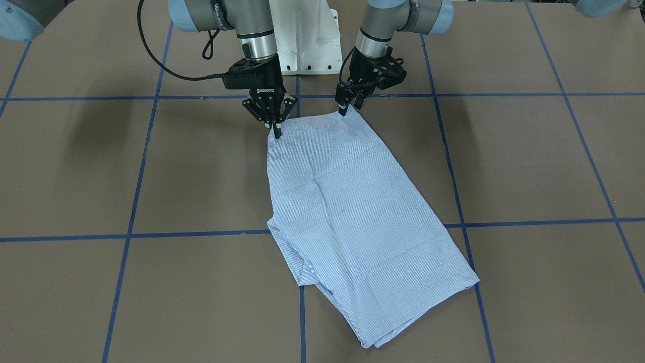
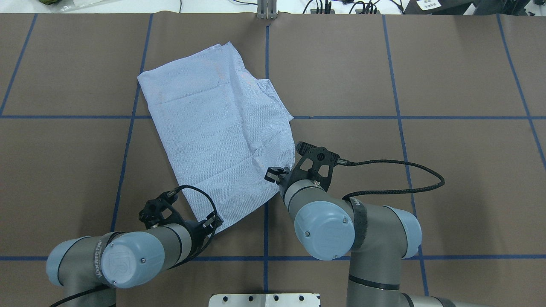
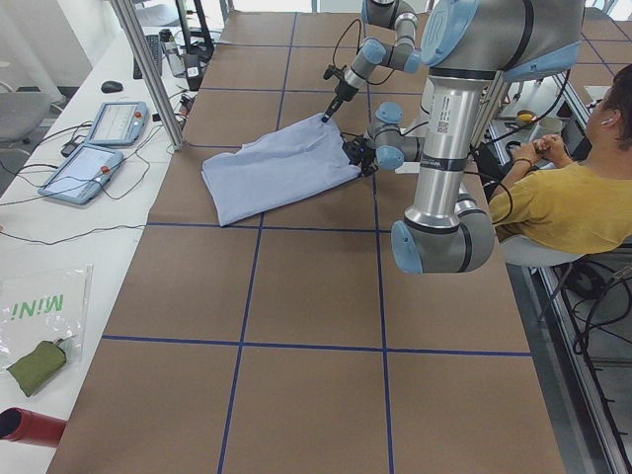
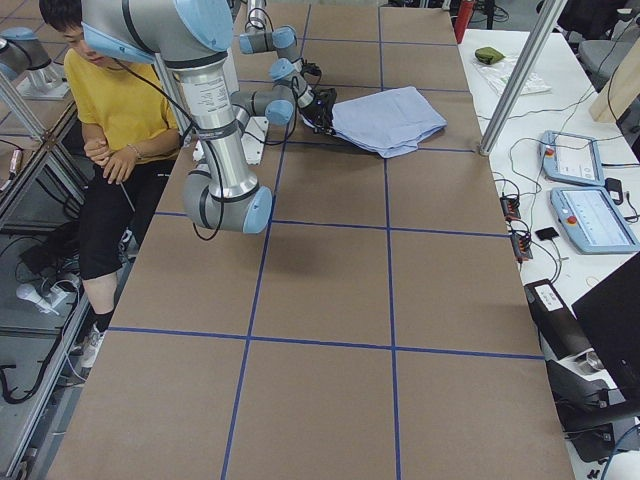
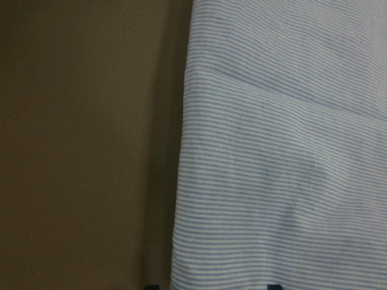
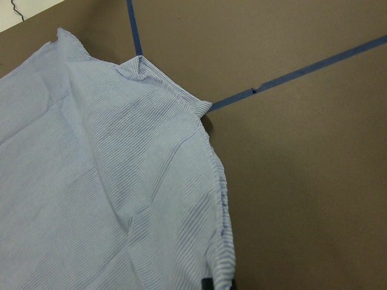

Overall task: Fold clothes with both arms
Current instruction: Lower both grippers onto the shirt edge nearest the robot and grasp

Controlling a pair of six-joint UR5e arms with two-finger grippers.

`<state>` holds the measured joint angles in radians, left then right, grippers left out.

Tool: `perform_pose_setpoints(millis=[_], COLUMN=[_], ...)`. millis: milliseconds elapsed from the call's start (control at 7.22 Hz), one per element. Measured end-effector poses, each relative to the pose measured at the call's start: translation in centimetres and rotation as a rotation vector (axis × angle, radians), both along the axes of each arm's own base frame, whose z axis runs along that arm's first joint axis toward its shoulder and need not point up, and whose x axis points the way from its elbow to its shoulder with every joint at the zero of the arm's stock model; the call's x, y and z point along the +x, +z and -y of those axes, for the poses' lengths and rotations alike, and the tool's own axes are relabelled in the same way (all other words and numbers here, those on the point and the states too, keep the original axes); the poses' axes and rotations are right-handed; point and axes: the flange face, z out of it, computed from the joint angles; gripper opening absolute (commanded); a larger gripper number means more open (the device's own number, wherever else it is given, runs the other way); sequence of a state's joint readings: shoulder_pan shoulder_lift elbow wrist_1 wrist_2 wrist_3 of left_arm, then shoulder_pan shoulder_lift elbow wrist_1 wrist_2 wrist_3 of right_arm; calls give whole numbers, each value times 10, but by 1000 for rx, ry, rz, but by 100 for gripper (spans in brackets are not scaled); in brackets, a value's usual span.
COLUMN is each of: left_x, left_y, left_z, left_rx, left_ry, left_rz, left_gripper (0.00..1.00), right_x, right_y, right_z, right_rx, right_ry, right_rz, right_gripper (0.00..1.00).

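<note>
Gripping the two near corners looks to be the step in hand. The shirt (image 1: 352, 212) is lying folded into a long strip around the middle of the tabletop (image 1: 529, 166). It is slanting from the robot's edge toward the far edge and drifting to the robot's left as it goes.

The right pincer (image 1: 276, 132) is holding one near corner up off the table with its jaws together, and its wrist view is showing the tips meeting over the hem, so it seems to be clamping the cloth. The left pincer (image 1: 347, 107) is standing at the other near corner. Its wrist view is showing two dark tips apart with striped cloth between them, so I am judging it as not yet closed.

Doing this well is depending on the left pincer closing on every layer at its corner before any further lift. After that, both should be rising together at one height and pace, keeping the hem taut between them. Because the strip is sitting askew to the tape lines (image 1: 131, 234), the carry should be following the strip's own length, so the edges are meeting squarely.

Counting: one shirt, two pincers, two arms, namely the left arm (image 2: 128, 256) and the right arm (image 2: 341, 221), and one person (image 3: 583, 202) sitting by the robot's edge.
</note>
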<state>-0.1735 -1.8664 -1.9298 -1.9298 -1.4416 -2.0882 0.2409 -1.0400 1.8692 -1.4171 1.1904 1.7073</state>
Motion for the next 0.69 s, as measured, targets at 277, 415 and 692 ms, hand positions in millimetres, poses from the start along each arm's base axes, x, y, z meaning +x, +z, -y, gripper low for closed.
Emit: perform_pose_setpoints(millis=[277,415,692], left_x=[1,1,-3], left_y=[0,0,-9], left_z=[-3,-3,-4], left_rx=[0,1,5], left_ry=[3,3,4], left_rz=[0,0,-19], left_gripper=[0,0,0], right_x=[0,-1,-1], right_y=[0,1,10], right_z=[-1,-1,-2], right_rx=[0,0,-1], right_ry=[-1,-2,-5], right_rz=[-1,-2,-17], right_gripper=[0,0,0])
